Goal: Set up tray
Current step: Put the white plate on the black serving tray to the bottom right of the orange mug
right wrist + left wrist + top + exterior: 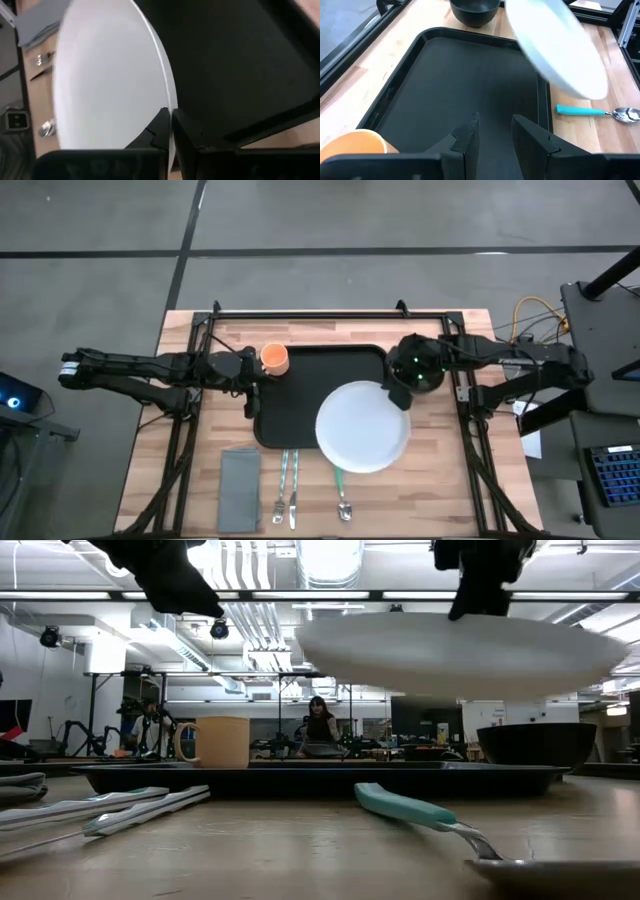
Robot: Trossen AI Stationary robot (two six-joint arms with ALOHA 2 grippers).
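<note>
Right gripper (170, 131) pinches white plate (362, 427) by its rim, lifted over tray (320, 375). Left gripper (492, 132), slightly parted and empty, hovers beside orange cup (275, 359). Teal spoon (342, 492) lies below plate.

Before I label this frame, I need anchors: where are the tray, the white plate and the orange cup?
tray (320, 370): high view, bare floor at its middle.
white plate (362, 428): high view, centre of its face.
orange cup (275, 358): high view, its open top.

The white plate (363, 427) hides part of the tray (310, 380), and perhaps the spoon's handle.
</note>
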